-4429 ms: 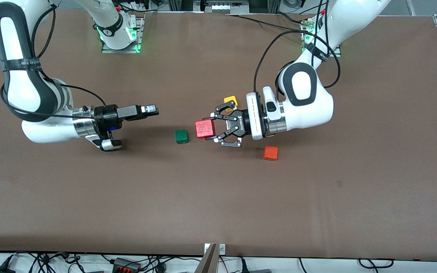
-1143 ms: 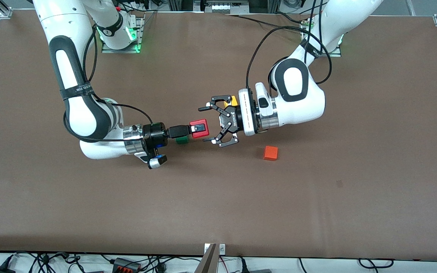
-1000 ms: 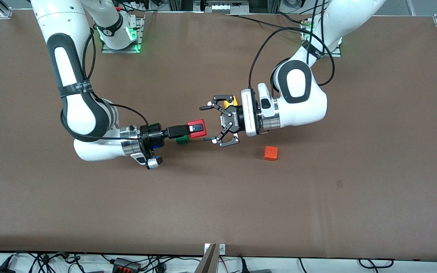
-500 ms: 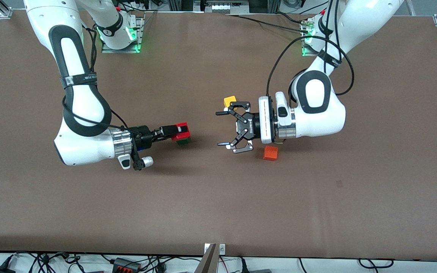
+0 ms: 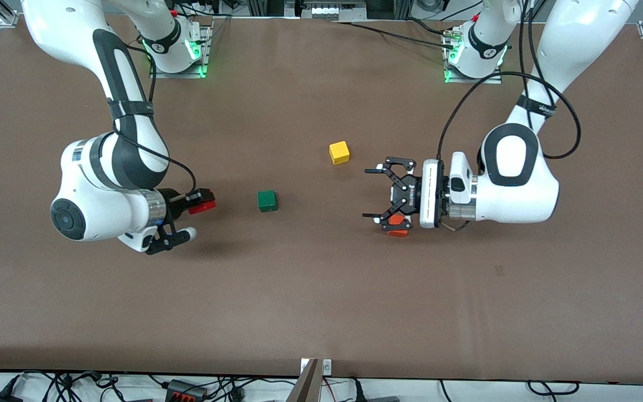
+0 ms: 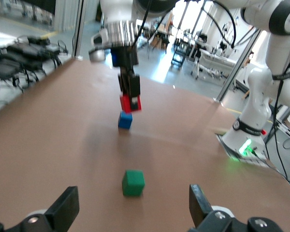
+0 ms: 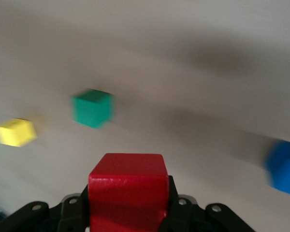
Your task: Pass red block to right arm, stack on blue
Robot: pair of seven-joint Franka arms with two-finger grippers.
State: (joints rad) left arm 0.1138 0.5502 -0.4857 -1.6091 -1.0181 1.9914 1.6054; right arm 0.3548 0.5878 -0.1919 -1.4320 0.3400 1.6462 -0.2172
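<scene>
Right gripper [image 5: 203, 201] swung aside, fingers clamping red block [image 5: 202, 207], not yet above blue [image 6: 125, 120], left gripper [image 5: 375, 193] wide.

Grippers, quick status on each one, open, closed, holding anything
Left tool: open, holding nothing, over the orange cube.
Right tool: closed on the red block, not yet above the blue cube.

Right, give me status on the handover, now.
Right gripper shut on red block, not yet above blue cube. Left gripper open, empty, over orange cube. Green cube clear of stack.
</scene>
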